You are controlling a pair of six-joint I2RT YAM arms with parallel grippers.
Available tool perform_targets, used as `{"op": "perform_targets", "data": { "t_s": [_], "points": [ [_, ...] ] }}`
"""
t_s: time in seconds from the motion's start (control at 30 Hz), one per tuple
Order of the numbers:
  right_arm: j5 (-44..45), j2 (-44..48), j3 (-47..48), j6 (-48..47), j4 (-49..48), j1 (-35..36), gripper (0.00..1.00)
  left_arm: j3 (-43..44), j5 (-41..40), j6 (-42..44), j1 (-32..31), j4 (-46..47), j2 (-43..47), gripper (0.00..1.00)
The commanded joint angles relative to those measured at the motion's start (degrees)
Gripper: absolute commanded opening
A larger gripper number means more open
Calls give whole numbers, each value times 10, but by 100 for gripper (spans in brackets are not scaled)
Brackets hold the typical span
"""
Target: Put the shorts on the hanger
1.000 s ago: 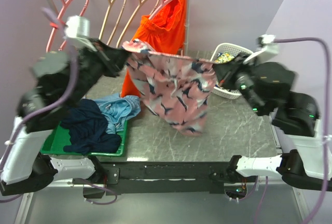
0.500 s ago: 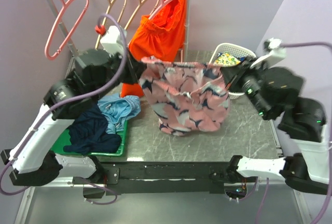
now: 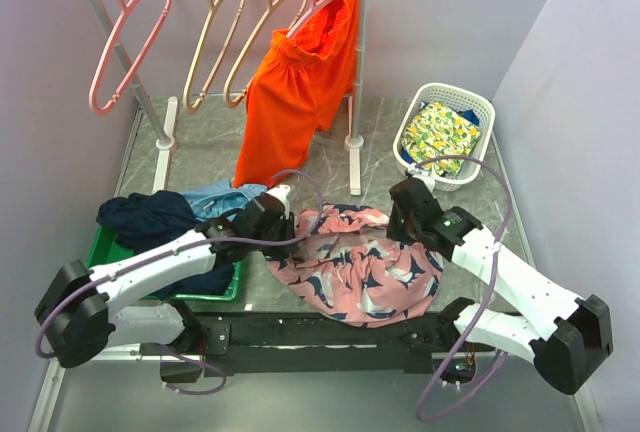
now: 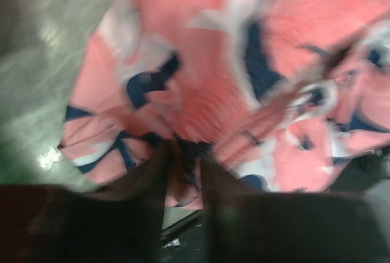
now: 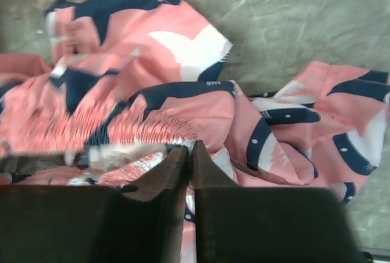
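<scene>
The pink shorts (image 3: pixel 360 272) with navy and white bird shapes lie crumpled on the table near its front edge. My left gripper (image 3: pixel 282 217) is low at their left end. In the left wrist view its fingers (image 4: pixel 186 148) are opening around a fold of the shorts (image 4: pixel 207 74). My right gripper (image 3: pixel 402 214) is at their right end. In the right wrist view it (image 5: pixel 190 146) is shut on the gathered waistband (image 5: pixel 152 130). Two beige hangers (image 3: pixel 213 47) hang empty on the rack at the back, far from both grippers.
The rack's rail holds a pink hanger (image 3: pixel 125 47) and plain orange shorts (image 3: pixel 300 82); its post (image 3: pixel 353 142) stands behind the shorts. A white basket (image 3: pixel 478 112) with floral cloth is back right. A green tray (image 3: pixel 105 284) with dark and blue clothes is left.
Both arms have come down and forward. The shorts, held up and spread in the air before, now lie bunched on the table with both grippers still on them.
</scene>
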State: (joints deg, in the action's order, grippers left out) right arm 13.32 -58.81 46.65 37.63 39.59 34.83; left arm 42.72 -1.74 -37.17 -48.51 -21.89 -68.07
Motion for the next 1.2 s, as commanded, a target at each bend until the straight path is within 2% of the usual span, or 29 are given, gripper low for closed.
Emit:
{"op": "perform_targets", "data": {
  "t_s": [0.0,0.03,0.07,0.1,0.2,0.23,0.27,0.4,0.5,0.6,0.67,0.77,0.87,1.17],
  "points": [
    [-24,45,27,13,-68,-5,27,77,25,41,-5,57,78,44],
    [-19,48,33,12,-62,-5,34,92,26,49,-5,43,88,59],
    [-19,55,40,10,-52,-4,39,110,24,66,-6,18,100,64],
    [-19,59,51,9,-47,-4,49,151,19,73,-5,5,121,66],
    [-21,71,66,8,-34,-3,61,247,-46,104,-4,-24,155,72],
    [-20,73,69,7,-31,-2,62,274,-84,114,-3,-30,155,73],
    [-20,76,70,7,-28,-1,63,329,-101,131,1,-37,155,74],
    [-22,80,77,3,-28,1,65,452,-163,177,39,-50,103,76],
    [-23,79,78,1,-27,1,65,556,-147,207,88,-58,33,76],
    [-30,76,78,2,-29,2,64,665,-136,234,133,-97,-55,76],
    [-31,76,77,3,-33,5,64,739,-86,235,175,-135,-112,74],
    [-33,77,75,2,-31,9,64,817,-80,251,206,-178,-179,72],
    [-34,80,71,-1,-31,11,63,861,-49,262,240,-200,-225,65],
    [-41,83,64,-3,-37,14,63,862,-26,271,278,-196,-274,61]
  ]
}}
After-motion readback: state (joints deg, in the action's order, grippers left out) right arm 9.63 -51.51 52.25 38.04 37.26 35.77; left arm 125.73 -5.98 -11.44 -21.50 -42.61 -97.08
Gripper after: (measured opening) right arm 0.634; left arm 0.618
